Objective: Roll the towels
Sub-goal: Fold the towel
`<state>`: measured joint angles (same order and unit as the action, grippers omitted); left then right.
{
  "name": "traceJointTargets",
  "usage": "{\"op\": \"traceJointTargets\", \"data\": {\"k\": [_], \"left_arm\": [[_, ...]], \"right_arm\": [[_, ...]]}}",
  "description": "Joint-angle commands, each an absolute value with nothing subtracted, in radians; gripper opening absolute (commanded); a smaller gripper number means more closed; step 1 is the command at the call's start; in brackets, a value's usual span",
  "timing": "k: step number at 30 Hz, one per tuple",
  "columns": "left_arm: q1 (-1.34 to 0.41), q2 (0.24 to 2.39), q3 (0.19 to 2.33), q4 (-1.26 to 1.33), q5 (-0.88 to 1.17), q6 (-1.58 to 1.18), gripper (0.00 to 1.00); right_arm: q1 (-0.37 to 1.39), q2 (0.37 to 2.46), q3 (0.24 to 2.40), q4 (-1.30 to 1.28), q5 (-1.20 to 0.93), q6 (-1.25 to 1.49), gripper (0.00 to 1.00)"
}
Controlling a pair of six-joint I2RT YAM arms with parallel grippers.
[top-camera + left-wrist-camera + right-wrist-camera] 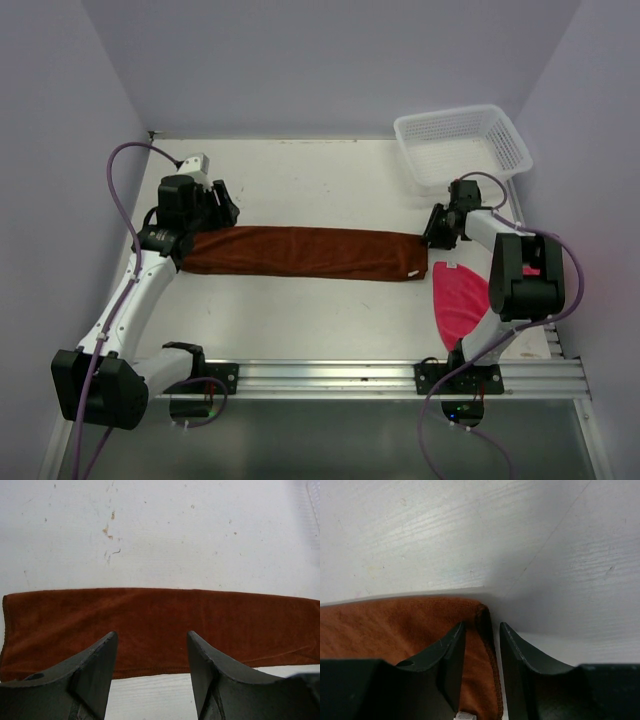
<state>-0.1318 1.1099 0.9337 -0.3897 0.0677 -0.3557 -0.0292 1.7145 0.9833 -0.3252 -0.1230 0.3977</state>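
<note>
Rust-brown towel [300, 252] lies flat and unrolled, stretched left to right across the middle of the white counter [300, 180]. Pink towel [460, 300] sits near right, partly under the right arm, and a white mesh basket [415, 150] stands in the far right corner. Left gripper [150, 635] hangs over the brown towel's left end with jaws wide apart and holds nothing; right gripper [482, 625] is at the right end, jaws narrowly apart astride the stitched hem, not pinching it.
</note>
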Motion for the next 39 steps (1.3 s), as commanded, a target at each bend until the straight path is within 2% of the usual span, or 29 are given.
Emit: {"op": "traceJointTargets", "data": {"k": [1, 14, 18, 21, 22, 25, 39], "left_arm": [[-0.126, 1.109, 0.934, -0.368, 0.081, -0.348, 0.61], [-0.126, 1.108, 0.933, -0.368, 0.081, -0.348, 0.61], [-0.126, 1.104, 0.933, -0.368, 0.081, -0.348, 0.61], [-0.126, 1.104, 0.933, -0.368, 0.075, -0.348, 0.61], [-0.126, 1.104, 0.934, -0.368, 0.075, -0.348, 0.61], [-0.126, 1.104, 0.933, -0.37, 0.074, -0.348, 0.61], [-0.126, 1.098, 0.931, -0.371, 0.061, -0.348, 0.62]], "right_arm": [[-0.035, 1.654, 0.989, -0.356, -0.1, 0.377, 0.38], [-0.034, 1.651, 0.861, -0.275, -0.212, 0.41, 0.38], [-0.023, 1.66, 0.853, -0.273, -0.212, 0.399, 0.34], [-0.008, 1.655, 0.859, -0.291, -0.187, 0.388, 0.24], [-0.008, 1.655, 0.862, -0.305, -0.181, 0.385, 0.13], [-0.008, 1.637, 0.876, -0.339, -0.152, 0.376, 0.0], [-0.008, 1.483, 1.149, -0.624, 0.112, 0.269, 0.0]]}}
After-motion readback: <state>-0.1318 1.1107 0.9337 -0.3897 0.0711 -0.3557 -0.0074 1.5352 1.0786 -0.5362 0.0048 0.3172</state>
